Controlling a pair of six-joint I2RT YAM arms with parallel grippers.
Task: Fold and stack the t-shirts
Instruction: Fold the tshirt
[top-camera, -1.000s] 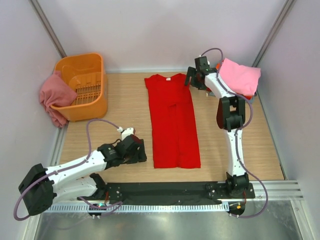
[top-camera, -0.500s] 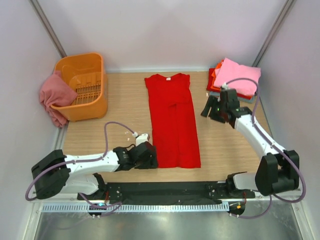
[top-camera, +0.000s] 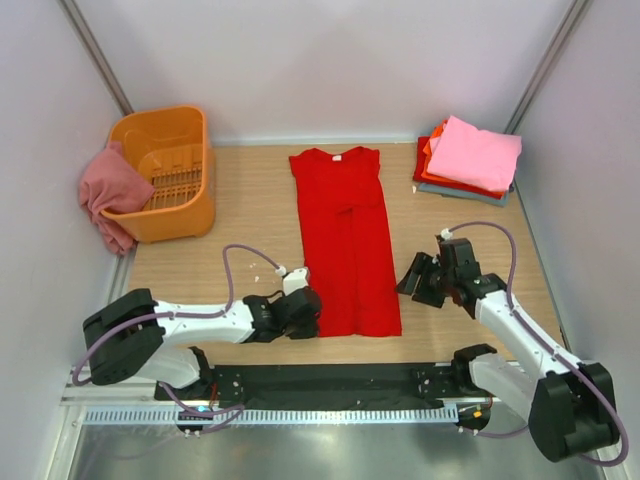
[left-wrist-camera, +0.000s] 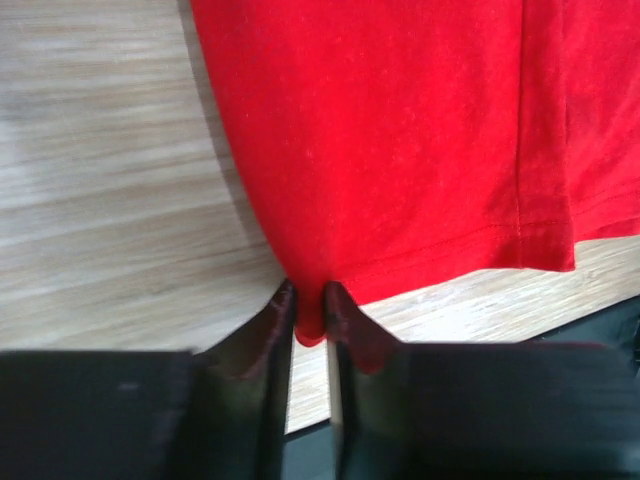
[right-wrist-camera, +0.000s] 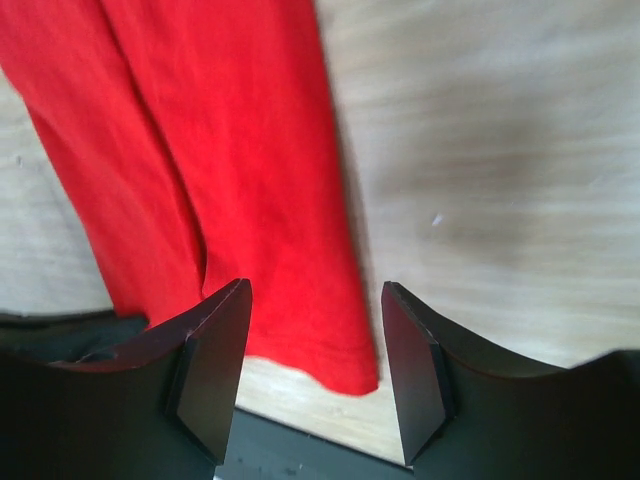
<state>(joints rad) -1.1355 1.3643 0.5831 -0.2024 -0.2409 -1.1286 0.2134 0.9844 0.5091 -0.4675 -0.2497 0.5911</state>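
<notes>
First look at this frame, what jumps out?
A bright red t-shirt lies lengthwise at centre, sleeves folded in. The left gripper pinches its near-left hem corner, while the right gripper is open close to the near-right corner. A folded stack sits far right; an orange basket far left.

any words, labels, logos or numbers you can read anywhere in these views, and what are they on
There is no readable text in any view.
The red t-shirt is plain, with no print, just a small white tag at the collar.
The folded stack of shirts and the dusty rose shirt show no lettering.
The orange basket carries no label or brand mark.
</notes>
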